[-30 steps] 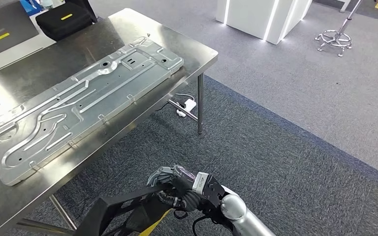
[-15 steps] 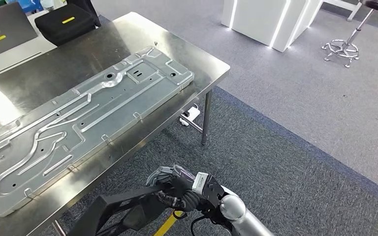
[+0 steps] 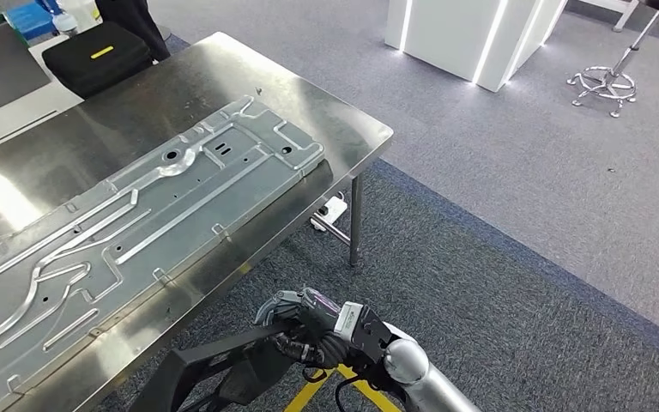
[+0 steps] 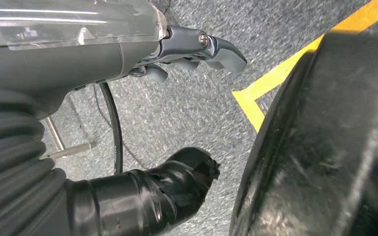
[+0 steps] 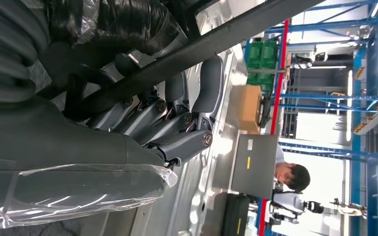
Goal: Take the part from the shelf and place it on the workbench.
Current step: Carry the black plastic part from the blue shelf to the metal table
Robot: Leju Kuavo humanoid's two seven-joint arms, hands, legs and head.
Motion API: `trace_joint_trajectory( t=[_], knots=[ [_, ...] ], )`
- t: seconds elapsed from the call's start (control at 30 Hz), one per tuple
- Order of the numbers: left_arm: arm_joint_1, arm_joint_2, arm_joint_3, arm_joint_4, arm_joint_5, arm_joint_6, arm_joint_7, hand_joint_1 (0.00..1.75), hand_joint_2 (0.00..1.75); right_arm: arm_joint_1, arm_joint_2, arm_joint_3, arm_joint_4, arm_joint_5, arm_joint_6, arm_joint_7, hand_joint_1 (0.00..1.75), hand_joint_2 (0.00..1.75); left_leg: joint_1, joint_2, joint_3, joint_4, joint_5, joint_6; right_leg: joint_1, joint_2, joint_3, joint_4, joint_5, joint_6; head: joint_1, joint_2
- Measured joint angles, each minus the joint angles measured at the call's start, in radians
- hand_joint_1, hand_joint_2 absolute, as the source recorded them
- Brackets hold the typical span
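Note:
The part is a black metal frame, low in the head view, just off the near edge of the steel workbench. My right hand grips one end of it, fingers wrapped round a bar. In the right wrist view those fingers curl over the black bar, with the bench surface beyond. My left hand hangs over the grey carpet, its fingers and taped thumb apart and nothing between them.
A large stamped aluminium panel covers much of the bench. A black case and a laptop sit at the far side. A yellow floor line runs below my hand. A white pillar and a stool base stand far right.
The camera has moved, so the bench and panel sit a little lower in the picture and more of the yellow floor line shows. My right hand keeps the same hold on the black frame.

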Motion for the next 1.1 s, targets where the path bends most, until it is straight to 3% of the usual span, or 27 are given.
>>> trace_joint_trajectory(
  t=[0.03,0.07,0.13,0.23,0.3,0.37,0.4,0.43,0.47,0.5,0.57,0.63,0.7,0.73,0.8,0.87,0.93,0.97,1.0,1.03,1.1],
  knots=[
    [0.0,0.001,0.0,0.0,-0.002,0.0,-0.001,0.0,1.75,0.0,0.0,0.0,0.0,0.005,-0.003,-0.001,1.75,1.75,-0.002,0.015,0.017,-0.066,0.05,0.003,0.0,-0.005,0.011,0.0,-0.008,0.003,0.0,0.0],
    [-0.002,0.001,0.001,0.0,-0.004,0.0,-0.002,0.0,1.75,-0.001,0.0,0.0,0.0,0.008,-0.006,-0.002,1.75,1.75,-0.005,0.029,0.03,-0.118,0.077,0.008,0.002,-0.01,0.019,0.001,-0.014,0.006,0.0,0.0],
    [-0.006,0.001,0.002,0.0,-0.008,0.0,-0.004,0.0,1.75,-0.001,0.0,0.0,-0.001,0.013,-0.011,-0.004,1.75,1.75,-0.013,0.045,0.04,-0.16,0.093,0.021,0.004,-0.024,0.027,0.001,-0.025,0.018,0.0,0.0],
    [-0.004,0.003,0.004,0.0,-0.016,0.001,-0.006,0.0,1.75,-0.002,-0.001,0.0,-0.003,0.02,-0.013,-0.007,1.75,1.75,-0.01,0.023,0.047,-0.173,0.115,0.04,0.005,-0.039,0.031,0.006,-0.043,0.036,0.0,0.0],
    [-0.002,0.003,0.004,0.0,-0.019,0.001,-0.009,0.0,1.75,-0.003,-0.002,0.0,-0.006,0.023,-0.015,-0.01,1.75,1.75,-0.005,0.009,0.053,-0.185,0.122,0.05,0.003,-0.021,0.003,0.068,-0.084,0.043,0.001,0.0],
    [-0.003,0.003,0.004,0.0,-0.024,0.001,-0.012,0.0,1.75,-0.001,-0.004,0.0,-0.008,0.025,-0.017,-0.011,1.75,1.75,-0.007,-0.007,0.054,-0.186,0.121,0.055,0.0,-0.003,-0.06,0.189,-0.14,0.047,0.002,0.0],
    [-0.003,0.003,0.004,0.0,-0.026,0.0,-0.012,0.0,1.75,0.001,-0.006,0.0,-0.008,0.026,-0.019,-0.011,1.75,1.75,-0.008,-0.017,0.054,-0.185,0.119,0.055,-0.001,0.0,-0.09,0.24,-0.153,0.048,0.002,0.0],
    [-0.002,0.003,0.004,0.0,-0.027,0.0,-0.013,0.0,1.75,0.002,-0.008,0.0,-0.008,0.027,-0.02,-0.011,1.75,1.75,-0.008,-0.028,0.054,-0.183,0.118,0.055,-0.002,0.001,-0.106,0.26,-0.147,0.049,0.002,0.0],
    [-0.002,0.003,0.005,0.0,-0.028,0.0,-0.014,0.0,1.75,0.002,-0.009,0.0,-0.008,0.028,-0.023,-0.011,1.75,1.75,-0.008,-0.039,0.054,-0.18,0.116,0.054,-0.003,0.003,-0.105,0.245,-0.122,0.05,0.002,0.0],
    [-0.002,0.003,0.005,0.0,-0.028,0.0,-0.014,0.0,1.75,0.002,-0.01,0.0,-0.008,0.029,-0.025,-0.011,1.75,1.75,-0.007,-0.05,0.055,-0.176,0.114,0.052,-0.005,0.009,-0.087,0.194,-0.083,0.049,0.002,0.0],
    [-0.002,0.003,0.007,0.0,-0.029,-0.001,-0.016,0.0,1.75,-0.001,-0.011,0.0,-0.008,0.03,-0.027,-0.012,1.75,1.75,-0.007,-0.07,0.052,-0.167,0.108,0.045,-0.009,0.045,-0.037,0.073,-0.024,0.047,0.002,0.0],
    [-0.001,0.004,0.009,0.0,-0.03,-0.001,-0.017,0.0,1.75,-0.003,-0.011,0.0,-0.009,0.032,-0.027,-0.012,1.75,1.75,-0.007,-0.087,0.044,-0.163,0.107,0.035,-0.01,0.069,-0.016,0.019,-0.011,0.044,0.002,0.0],
    [0.003,0.007,0.012,0.0,-0.033,0.0,-0.018,0.0,1.75,-0.006,-0.011,0.0,-0.009,0.034,-0.028,-0.012,1.75,1.75,-0.005,-0.101,0.04,-0.166,0.11,0.022,-0.009,0.055,-0.013,0.012,-0.007,0.035,0.002,0.0],
    [0.005,0.009,0.014,0.0,-0.034,0.0,-0.018,0.0,1.75,-0.008,-0.011,0.0,-0.009,0.035,-0.028,-0.012,1.75,1.75,-0.004,-0.096,0.038,-0.161,0.107,0.017,-0.009,0.046,-0.009,0.007,-0.005,0.029,0.002,0.0],
    [0.005,0.01,0.016,0.0,-0.036,0.0,-0.018,0.0,1.75,-0.012,-0.011,0.0,-0.009,0.037,-0.028,-0.013,1.75,1.75,-0.004,-0.061,0.014,-0.106,0.072,0.008,-0.01,0.024,-0.002,-0.003,-0.001,0.017,0.001,0.0],
    [0.004,0.009,0.016,0.0,-0.037,0.0,-0.018,0.0,1.75,-0.014,-0.011,0.0,-0.009,0.038,-0.029,-0.013,1.75,1.75,-0.002,-0.024,-0.042,0.015,0.011,0.0,-0.006,-0.001,-0.001,-0.005,-0.001,0.01,0.001,0.0],
    [0.005,0.009,0.016,0.0,-0.04,0.0,-0.018,0.0,1.75,-0.015,-0.011,0.0,-0.009,0.04,-0.03,-0.012,1.75,1.75,0.0,-0.013,-0.082,0.1,-0.016,-0.003,-0.002,-0.025,-0.001,-0.005,-0.003,0.008,0.001,0.0],
    [0.006,0.009,0.016,0.0,-0.042,-0.001,-0.017,0.0,1.75,-0.017,-0.011,0.0,-0.009,0.04,-0.031,-0.012,1.75,1.75,0.001,-0.01,-0.076,0.093,-0.003,-0.003,0.0,-0.036,-0.002,-0.005,-0.003,0.008,0.001,0.0],
    [0.007,0.009,0.016,0.0,-0.044,-0.001,-0.016,0.0,1.75,-0.021,-0.011,0.0,-0.009,0.04,-0.032,-0.012,1.75,1.75,0.001,-0.004,-0.051,0.048,0.023,-0.001,0.0,-0.047,-0.001,-0.005,-0.003,0.008,0.001,0.0],
    [0.007,0.009,0.016,0.0,-0.046,-0.001,-0.016,0.0,1.75,-0.027,-0.01,0.0,-0.009,0.04,-0.032,-0.012,1.75,1.75,-0.001,0.014,-0.01,-0.023,0.054,0.003,0.001,-0.057,0.0,-0.004,-0.004,0.009,0.001,0.0],
    [0.003,0.009,0.017,0.0,-0.048,-0.002,-0.016,0.0,1.75,-0.043,-0.009,0.0,-0.008,0.041,-0.034,-0.011,1.75,1.75,-0.01,0.053,0.055,-0.141,0.088,0.015,0.006,-0.073,0.003,-0.004,-0.006,0.014,0.001,0.0]
  ],
)
